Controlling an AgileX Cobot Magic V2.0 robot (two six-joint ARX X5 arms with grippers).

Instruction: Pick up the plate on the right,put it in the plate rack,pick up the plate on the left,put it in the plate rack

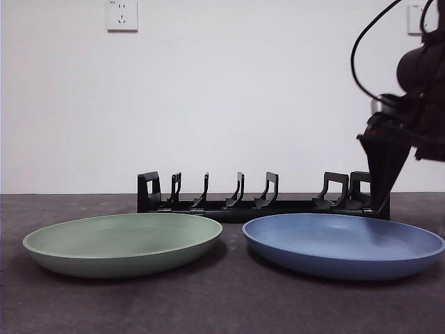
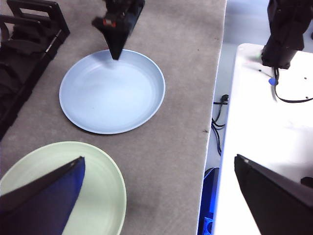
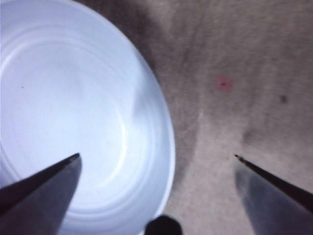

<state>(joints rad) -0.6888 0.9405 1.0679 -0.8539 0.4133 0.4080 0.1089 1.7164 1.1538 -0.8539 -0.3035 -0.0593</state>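
Note:
The blue plate (image 1: 344, 243) lies on the right of the table and the green plate (image 1: 122, 240) on the left. Behind both stands the black plate rack (image 1: 243, 203), with nothing in it. My right gripper (image 1: 381, 198) has come down at the blue plate's far right rim, close to the rack's end. In the right wrist view that gripper (image 3: 156, 155) is open, one jaw over the blue plate (image 3: 73, 98) and one over bare table. My left gripper (image 2: 159, 157) is open and high up off to the side, holding nothing.
The grey table's near edge (image 2: 215, 98) drops to the floor, with cables below it. A white bench (image 2: 264, 122) stands beyond it. A wall socket (image 1: 122, 15) is on the back wall. A small pink mark (image 3: 224, 83) shows on the table top.

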